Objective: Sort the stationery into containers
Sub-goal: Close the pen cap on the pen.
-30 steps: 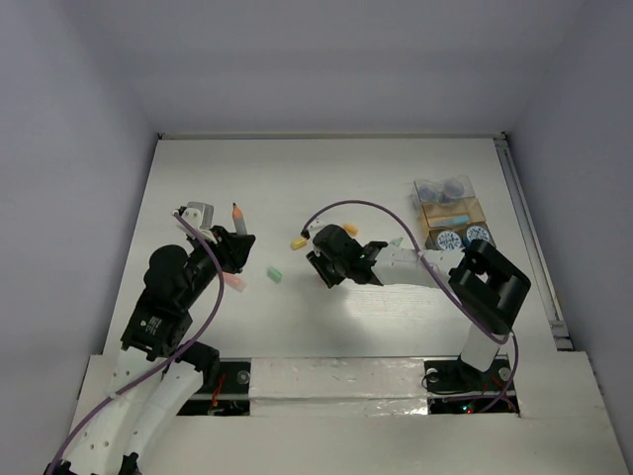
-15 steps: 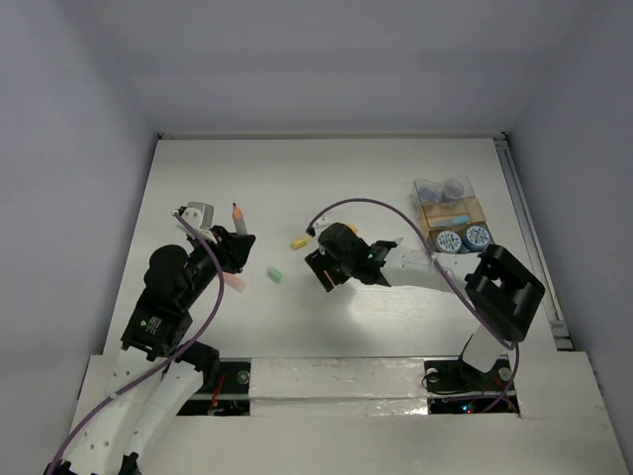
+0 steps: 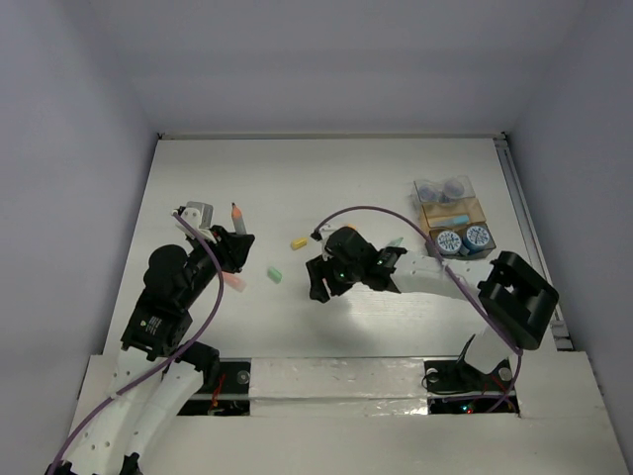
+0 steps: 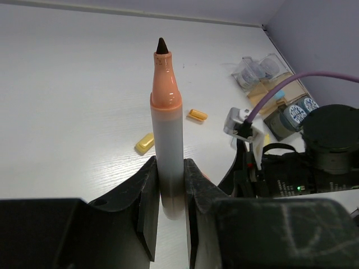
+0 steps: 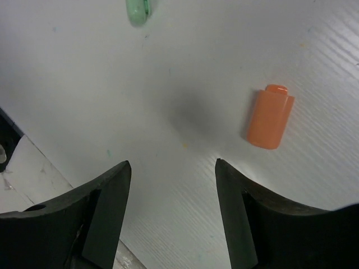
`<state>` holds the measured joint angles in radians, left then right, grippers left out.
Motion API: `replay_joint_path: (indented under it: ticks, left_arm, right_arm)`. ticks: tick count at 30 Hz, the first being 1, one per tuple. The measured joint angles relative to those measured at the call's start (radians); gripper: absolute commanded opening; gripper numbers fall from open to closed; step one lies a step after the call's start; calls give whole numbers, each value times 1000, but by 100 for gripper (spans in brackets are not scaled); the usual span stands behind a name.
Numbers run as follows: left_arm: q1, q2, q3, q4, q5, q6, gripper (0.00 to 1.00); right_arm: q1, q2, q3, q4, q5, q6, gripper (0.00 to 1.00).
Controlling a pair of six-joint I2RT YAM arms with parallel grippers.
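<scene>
The containers [image 3: 450, 213] stand as a small cluster on the table [image 3: 297, 178]. The compartment of the cluster nearest the arm bases holds two round blue-and-white tape rolls [image 3: 448, 240].

Far to the left of the containers, on the opposite side of the table, the left hand [image 4: 168, 185] is clamped on a marker pen [image 4: 167, 145]. Its fingers [image 4: 147, 190] press both sides of the grey barrel. The pen stands upright, with its orange collar and dark tip above the grip.

The right hand [image 5: 172, 165] hangs over the table left of the containers, roughly halfway between them and the left hand. Its fingers [image 5: 106, 213] stand moderately apart with only bare table between them, and they hold nothing.

In the right wrist view an orange piece [image 5: 270, 116] lies flat just beyond one fingertip, clear of both. A green piece [image 5: 137, 10] lies farther out, at the edge of that view.

Seen from above, a yellow piece [image 3: 297, 242] lies on the table well left of the containers, beyond the right hand. A pink piece [image 3: 234, 283] lies farther from the containers than the yellow one, beside the left arm.
</scene>
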<state>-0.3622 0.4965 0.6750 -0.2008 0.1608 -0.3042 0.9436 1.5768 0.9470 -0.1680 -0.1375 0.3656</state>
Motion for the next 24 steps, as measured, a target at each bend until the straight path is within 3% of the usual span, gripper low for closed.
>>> replay_joint_path:
  ticks: [5,24]
  left_arm:
    - [0,0,0,0,0,0,0]
    - [0,0,0,0,1,0,0]
  right_arm:
    - [0,75,0,29,-32,27,75]
    - [0,171,31,83,90,75,76]
